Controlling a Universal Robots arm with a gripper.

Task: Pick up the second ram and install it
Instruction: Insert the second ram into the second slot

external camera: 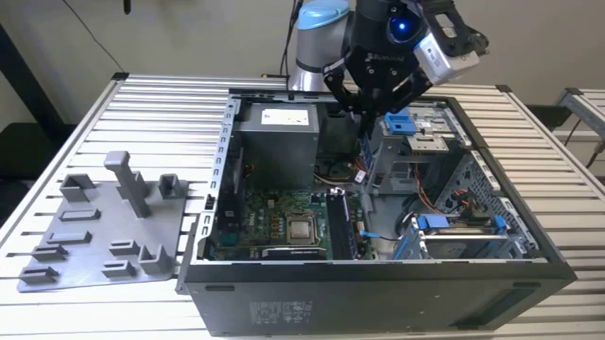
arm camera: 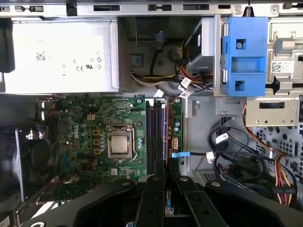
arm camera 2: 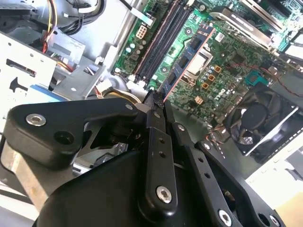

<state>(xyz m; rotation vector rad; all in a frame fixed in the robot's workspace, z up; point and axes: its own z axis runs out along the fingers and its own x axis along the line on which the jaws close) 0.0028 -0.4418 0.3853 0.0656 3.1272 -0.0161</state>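
Exterior view: high and off the arm, angled down across the worktop, whole open computer case in shot, near wall toward the camera. First wrist view: close, straight down into the case past the fingers, motherboard square-on. Second wrist view: closer, oblique, from behind the fingers. All three share the motherboard and its black slots.

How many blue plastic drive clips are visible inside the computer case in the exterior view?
2. One blue clip sits on a drive bay, seen beside the gripper; the other tops the drive cage nearer the camera. More may be hidden.
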